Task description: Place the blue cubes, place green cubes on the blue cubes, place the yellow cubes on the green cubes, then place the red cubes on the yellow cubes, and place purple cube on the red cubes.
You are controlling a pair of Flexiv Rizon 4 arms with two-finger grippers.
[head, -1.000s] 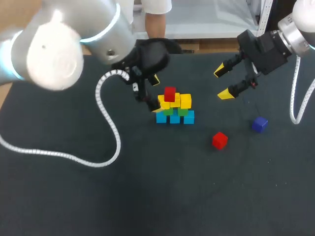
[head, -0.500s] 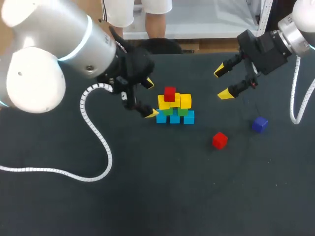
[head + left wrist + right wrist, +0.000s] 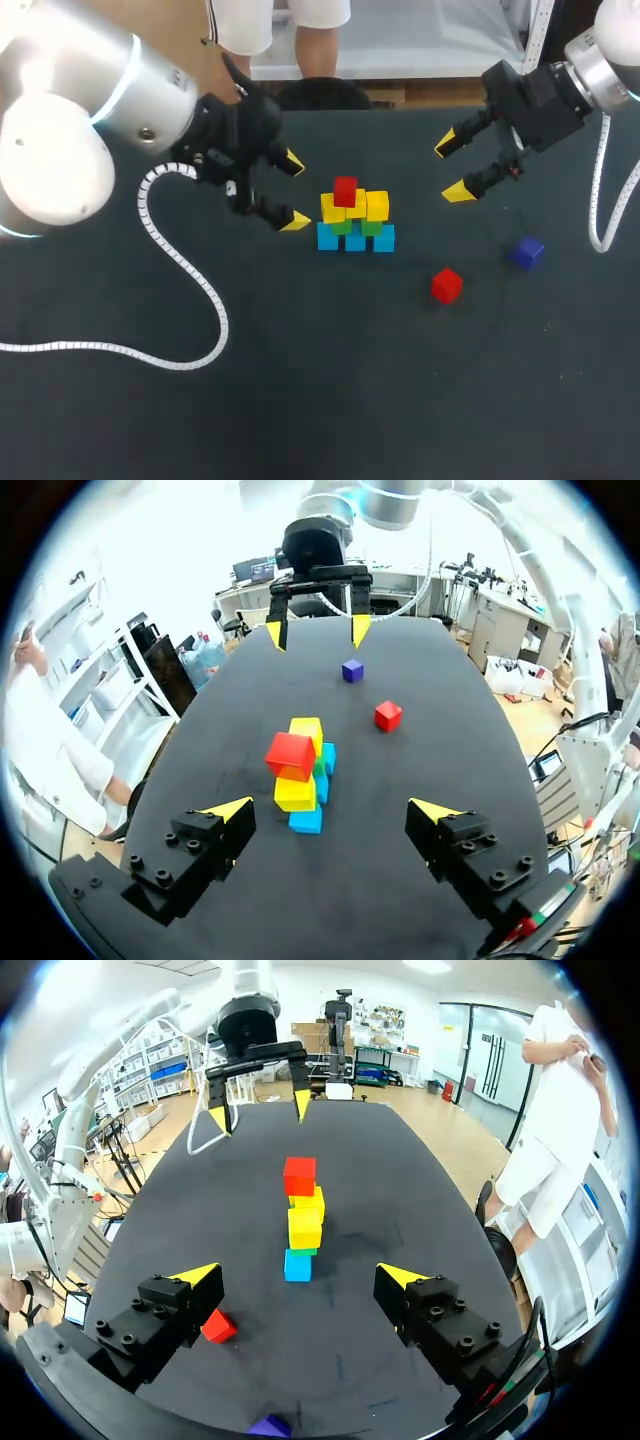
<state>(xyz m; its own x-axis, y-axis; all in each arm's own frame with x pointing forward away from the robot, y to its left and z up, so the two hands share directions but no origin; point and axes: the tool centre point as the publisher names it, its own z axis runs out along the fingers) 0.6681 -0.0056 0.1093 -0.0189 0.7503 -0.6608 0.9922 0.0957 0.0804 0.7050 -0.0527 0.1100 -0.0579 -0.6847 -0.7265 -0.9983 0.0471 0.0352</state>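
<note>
At the middle of the dark, matte-topped table stands a small stack of cubes. A row of blue cubes sits on the surface, with green cubes on them and yellow cubes above those. One bright red cube sits on top, toward the left arm's end of the yellow layer.

A second, loose red cube lies on the table on the right arm's side of the stack, well apart from it. A purple cube (it reads almost blue from above) lies farther out the same way, apart from the loose red cube.

The left gripper, black with yellow-tipped fingers, hangs just beside the stack on the left arm's side. Its fingers are spread wide with nothing between them. In its own wrist view the stack stands ahead of it, untouched.

The right gripper is held over the far right part of the table, well apart from the stack, likewise spread wide and empty. In its wrist view the loose red cube appears just beside one finger.
</note>
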